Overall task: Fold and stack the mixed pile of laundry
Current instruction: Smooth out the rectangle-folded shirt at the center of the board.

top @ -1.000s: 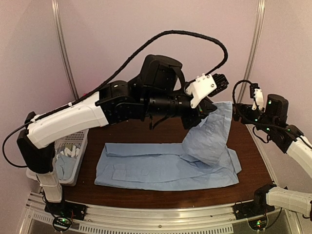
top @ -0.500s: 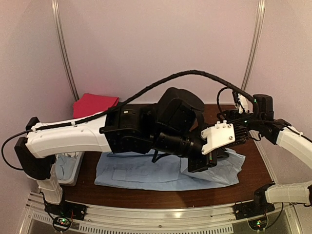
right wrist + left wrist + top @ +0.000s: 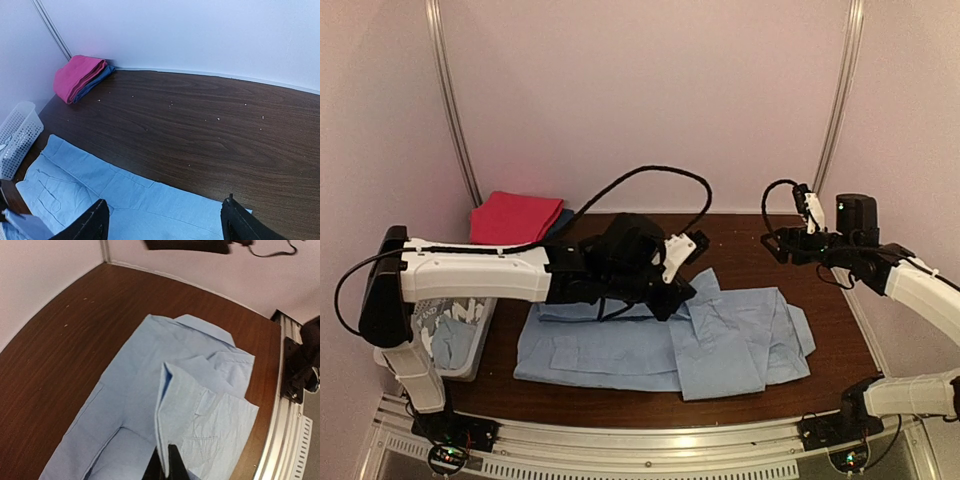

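A large light blue shirt lies spread on the dark wood table, its right part folded over on itself. My left gripper reaches across the shirt's middle and is shut on a raised fold edge of the shirt; the thin cloth edge runs between the left gripper's black fingers. My right gripper hovers open over the back right of the table with nothing between its fingers; the shirt's far edge lies just below them. More light blue garments sit in the basket.
A white perforated basket stands at the table's left edge. Folded magenta cloth lies on a darker blue piece at the back left corner; the magenta cloth and basket also show in the right wrist view. Bare wood stretches behind the shirt.
The left arm has swung down and left, laying the lifted right part of the shirt over onto itself. The right gripper has moved leftward over the back of the table.
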Robot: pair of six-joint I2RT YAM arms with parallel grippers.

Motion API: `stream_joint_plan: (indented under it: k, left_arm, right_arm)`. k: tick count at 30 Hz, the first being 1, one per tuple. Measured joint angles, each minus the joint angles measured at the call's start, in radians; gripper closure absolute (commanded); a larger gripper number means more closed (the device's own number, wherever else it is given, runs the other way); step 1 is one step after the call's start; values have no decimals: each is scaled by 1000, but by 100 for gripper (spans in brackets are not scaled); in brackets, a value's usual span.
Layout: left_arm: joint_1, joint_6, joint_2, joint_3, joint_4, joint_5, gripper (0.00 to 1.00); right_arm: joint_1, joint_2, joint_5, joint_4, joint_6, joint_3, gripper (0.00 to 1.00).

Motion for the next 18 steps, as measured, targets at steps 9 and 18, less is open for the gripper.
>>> stream_joint_plan:
  k: [9,18]
  left_arm:
    - [219,-286,-256,-382,139,-147,100]
    - [273,-445,-427,-656,161,-274,100]
  right_arm:
    - [0,48,-21,7,3,-3,23]
    - [0,79,-52,28,18,-33,27]
